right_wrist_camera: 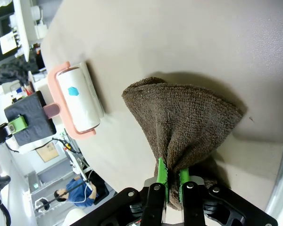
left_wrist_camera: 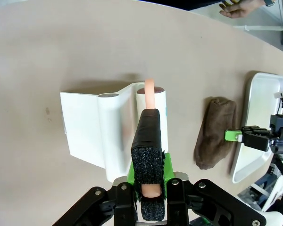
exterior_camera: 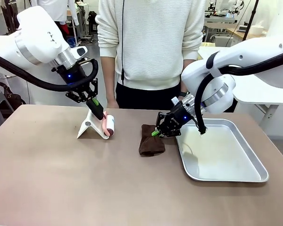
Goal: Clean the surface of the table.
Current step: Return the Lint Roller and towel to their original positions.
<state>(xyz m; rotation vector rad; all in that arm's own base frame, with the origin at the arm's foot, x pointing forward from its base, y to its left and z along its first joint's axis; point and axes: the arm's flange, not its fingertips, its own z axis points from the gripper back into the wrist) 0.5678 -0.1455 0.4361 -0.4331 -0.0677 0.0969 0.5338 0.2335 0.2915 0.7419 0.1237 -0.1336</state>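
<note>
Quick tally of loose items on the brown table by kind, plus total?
Lint roller: 1
White roller stand: 1
Brown cloth: 1
Metal tray: 1
Total: 4

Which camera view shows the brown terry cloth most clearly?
The right wrist view: the brown terry cloth is large there, its weave is plain, and the right gripper pinches its edge. The front view shows it small beside the metal tray. The left wrist view shows it far off.
</note>
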